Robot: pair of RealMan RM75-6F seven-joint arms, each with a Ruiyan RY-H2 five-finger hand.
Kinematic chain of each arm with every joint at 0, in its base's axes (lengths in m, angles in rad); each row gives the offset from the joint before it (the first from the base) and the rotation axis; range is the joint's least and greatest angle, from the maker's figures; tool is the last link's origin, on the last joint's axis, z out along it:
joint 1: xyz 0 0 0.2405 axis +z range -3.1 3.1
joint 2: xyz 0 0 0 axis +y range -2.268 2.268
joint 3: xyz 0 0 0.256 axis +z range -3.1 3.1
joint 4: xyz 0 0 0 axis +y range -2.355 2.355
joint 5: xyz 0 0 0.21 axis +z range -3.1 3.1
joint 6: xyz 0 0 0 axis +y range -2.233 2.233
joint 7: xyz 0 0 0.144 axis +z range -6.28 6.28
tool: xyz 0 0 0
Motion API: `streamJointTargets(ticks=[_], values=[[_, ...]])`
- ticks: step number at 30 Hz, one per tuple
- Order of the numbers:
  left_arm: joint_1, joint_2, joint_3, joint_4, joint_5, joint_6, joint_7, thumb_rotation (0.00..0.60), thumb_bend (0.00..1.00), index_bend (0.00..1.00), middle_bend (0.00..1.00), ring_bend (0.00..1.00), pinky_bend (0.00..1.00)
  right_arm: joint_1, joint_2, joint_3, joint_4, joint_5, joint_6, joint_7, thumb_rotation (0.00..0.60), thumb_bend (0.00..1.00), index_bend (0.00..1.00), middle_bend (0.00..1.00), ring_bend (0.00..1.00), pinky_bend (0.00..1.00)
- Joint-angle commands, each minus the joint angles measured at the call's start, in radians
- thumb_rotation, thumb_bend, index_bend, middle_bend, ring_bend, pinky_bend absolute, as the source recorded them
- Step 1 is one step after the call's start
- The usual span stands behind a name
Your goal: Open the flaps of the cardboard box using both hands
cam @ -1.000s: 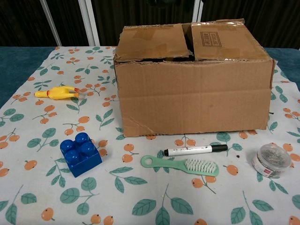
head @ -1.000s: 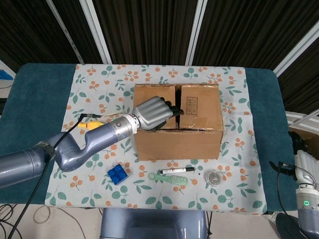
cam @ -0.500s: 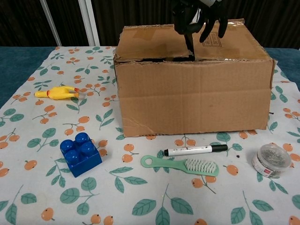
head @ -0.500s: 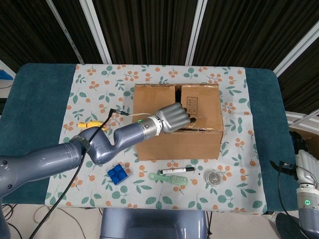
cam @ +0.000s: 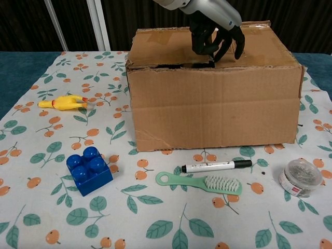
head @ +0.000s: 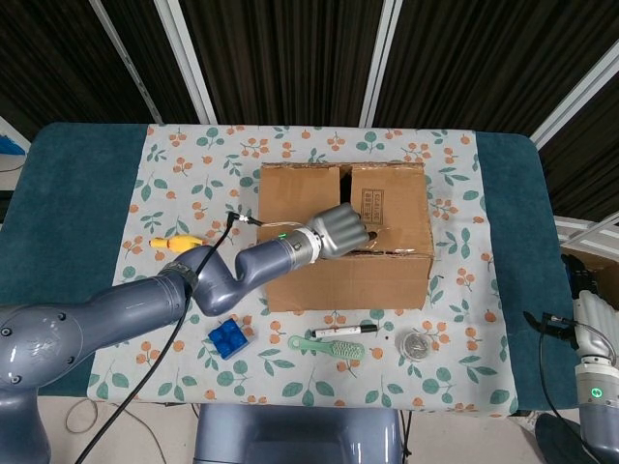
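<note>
The cardboard box (head: 344, 235) sits at the centre of the head view on the patterned cloth (head: 174, 184), its flaps (head: 388, 205) lying flat and closed. I judge I'm at the first step: getting fingertips into the centre seam. My left hand (head: 340, 231) hovers over the front edge of the top; in the chest view its dark fingers (cam: 213, 44) curl downward, loosely apart, tips at the seam and holding nothing. Whether they are under a flap I cannot tell. Next I'd need to hook an edge and lift outward. My right hand (head: 592, 311) waits at the lower right edge, well apart from the box; its finger spread I cannot tell.
</note>
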Motion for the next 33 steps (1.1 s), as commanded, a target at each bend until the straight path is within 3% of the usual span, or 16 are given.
streamJointTargets(ticks=[1,11,33], values=[[-0.001,0.0,0.009,0.003,-0.004,-0.001,-0.005,0.6,0.72,0.18,0.35,0.29,0.37,0.001,0.0,0.0,0.0,-0.001,0.0,0.0,0.6,0.25,0.0,0.0,0.0,0.21],[-0.011,0.035,0.024,-0.016,0.002,-0.01,-0.019,0.6,0.77,0.22,0.45,0.37,0.44,0.001,-0.003,-0.001,0.002,-0.002,0.003,-0.007,0.6,0.25,0.0,0.0,0.0,0.21],[-0.038,0.17,0.054,-0.088,0.019,-0.022,-0.039,0.6,0.81,0.25,0.47,0.47,0.53,0.001,-0.005,-0.002,0.006,-0.009,0.01,-0.009,0.6,0.26,0.0,0.0,0.0,0.21]])
